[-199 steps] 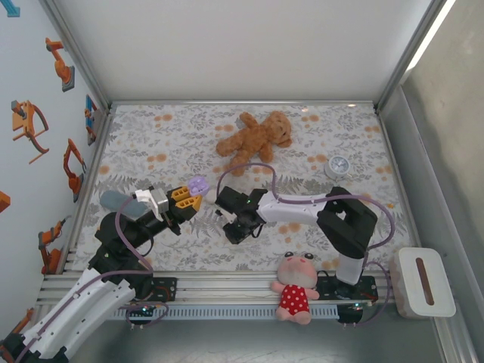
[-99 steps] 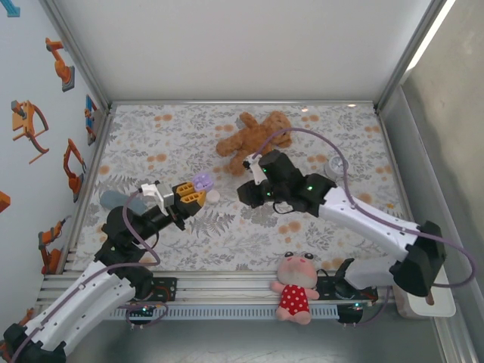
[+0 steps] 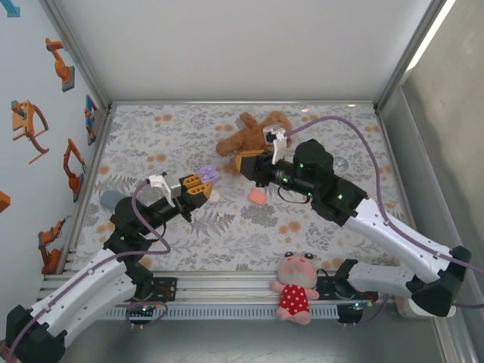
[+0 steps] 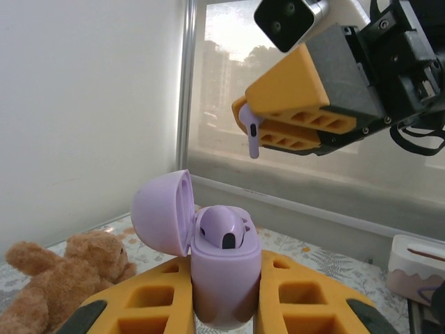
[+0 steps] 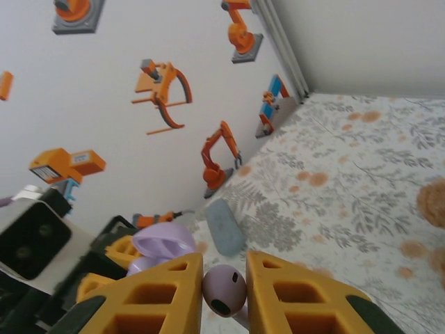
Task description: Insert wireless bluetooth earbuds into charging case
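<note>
My left gripper (image 3: 201, 184) is shut on the pale purple charging case (image 4: 224, 271) and holds it upright. Its lid (image 4: 161, 214) is swung open to the left, and one purple earbud (image 4: 221, 228) sits inside. In the top view the case (image 3: 209, 175) is raised above the table's left middle. My right gripper (image 3: 242, 162) hangs just right of it, shut on a second purple earbud (image 5: 224, 291). From the left wrist, that earbud (image 4: 252, 132) hangs stem down between the right gripper's yellow fingers (image 4: 292, 115), above the open case and slightly to its right.
A small pink object (image 3: 257, 197) lies on the floral mat between the arms. Behind the right gripper lies a brown teddy bear (image 3: 257, 132). A pink doll (image 3: 296, 291) sits at the near edge, a grey-blue object (image 3: 113, 200) at the left and a white box (image 3: 423, 281) off the mat at the right.
My right arm has lifted from the mat's middle and swung back, bringing its earbud up facing the case. My left gripper has edged right with the case. The pink object is now uncovered.
</note>
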Controlling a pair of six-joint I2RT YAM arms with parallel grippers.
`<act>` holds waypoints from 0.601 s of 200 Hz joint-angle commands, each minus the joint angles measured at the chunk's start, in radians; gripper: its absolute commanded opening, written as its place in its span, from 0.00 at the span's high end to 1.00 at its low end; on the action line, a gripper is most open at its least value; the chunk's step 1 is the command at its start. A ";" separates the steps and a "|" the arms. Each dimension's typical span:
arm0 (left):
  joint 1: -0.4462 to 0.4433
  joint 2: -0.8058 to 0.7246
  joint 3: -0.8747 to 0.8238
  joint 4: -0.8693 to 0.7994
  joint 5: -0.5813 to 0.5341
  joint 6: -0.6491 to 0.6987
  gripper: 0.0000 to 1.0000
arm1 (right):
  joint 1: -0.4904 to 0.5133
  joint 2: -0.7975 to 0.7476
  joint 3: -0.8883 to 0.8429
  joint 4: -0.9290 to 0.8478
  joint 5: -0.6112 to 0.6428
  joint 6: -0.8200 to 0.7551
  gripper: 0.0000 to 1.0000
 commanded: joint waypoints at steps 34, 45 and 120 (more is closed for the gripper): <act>-0.002 0.082 0.068 0.141 0.059 0.014 0.98 | 0.019 0.035 0.068 0.180 -0.141 0.079 0.79; -0.002 0.100 0.074 0.158 0.062 0.013 0.98 | 0.025 0.043 0.067 0.192 -0.151 0.086 0.79; -0.003 0.177 0.103 0.232 0.097 -0.006 0.98 | 0.050 0.076 0.023 0.233 -0.164 0.129 0.79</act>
